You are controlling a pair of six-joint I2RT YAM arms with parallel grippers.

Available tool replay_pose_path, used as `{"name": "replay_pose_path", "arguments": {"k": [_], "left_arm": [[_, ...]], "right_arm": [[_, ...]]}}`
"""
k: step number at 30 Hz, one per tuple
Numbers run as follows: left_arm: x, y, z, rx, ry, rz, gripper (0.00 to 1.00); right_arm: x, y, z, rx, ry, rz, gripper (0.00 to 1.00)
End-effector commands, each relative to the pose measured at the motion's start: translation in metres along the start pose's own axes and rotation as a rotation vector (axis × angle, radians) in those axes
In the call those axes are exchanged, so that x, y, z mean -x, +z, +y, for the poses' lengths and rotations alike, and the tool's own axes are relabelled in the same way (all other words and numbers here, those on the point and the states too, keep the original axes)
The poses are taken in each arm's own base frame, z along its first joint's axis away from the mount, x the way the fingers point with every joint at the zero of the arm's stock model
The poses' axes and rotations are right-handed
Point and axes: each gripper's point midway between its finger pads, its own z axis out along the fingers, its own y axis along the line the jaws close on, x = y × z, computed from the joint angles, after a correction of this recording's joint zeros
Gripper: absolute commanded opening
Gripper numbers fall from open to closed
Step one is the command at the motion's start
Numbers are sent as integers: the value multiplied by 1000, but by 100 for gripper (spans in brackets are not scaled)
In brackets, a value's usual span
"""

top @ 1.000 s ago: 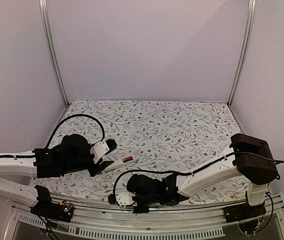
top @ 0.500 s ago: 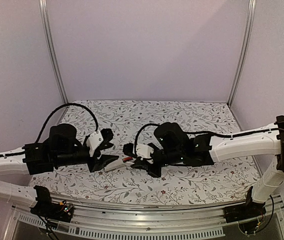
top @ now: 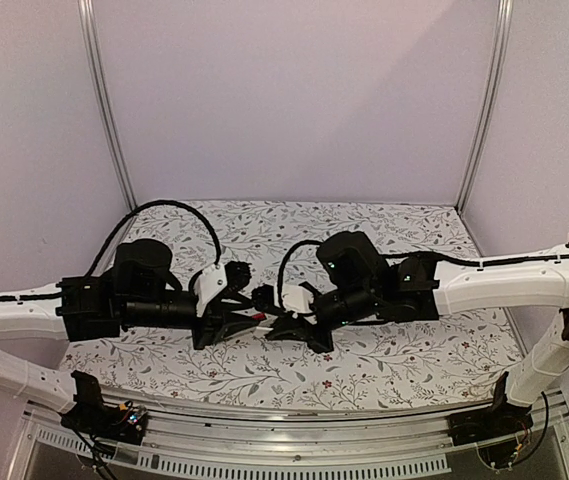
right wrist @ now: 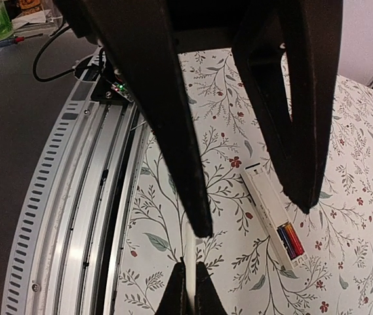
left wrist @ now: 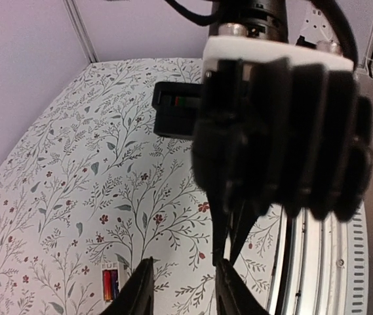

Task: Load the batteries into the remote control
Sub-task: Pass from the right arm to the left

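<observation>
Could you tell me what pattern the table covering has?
The table covering is white with grey leafy vines and red flowers; clearest in the left wrist view.

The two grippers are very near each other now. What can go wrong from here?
The left gripper and the right gripper almost touch; a small error could knock them together. The right gripper pinches the thin white strip with its tips only, so it may slip or twist. The remote control lies on the table nearby, batteries uncovered; a dropped strip could hit them.
</observation>
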Motion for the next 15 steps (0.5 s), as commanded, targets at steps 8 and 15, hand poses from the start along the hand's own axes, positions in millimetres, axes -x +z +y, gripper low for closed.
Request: {"name": "replay_pose_path", "arguments": {"k": [8, 15], "left_arm": [[-6, 0, -15, -78, -18, 17, 33], [-14, 5, -17, -84, -16, 34, 20]], "right_arm": [[18, -11, -8, -8, -19, -32, 0], [22, -12, -9, -16, -22, -44, 0]]}}
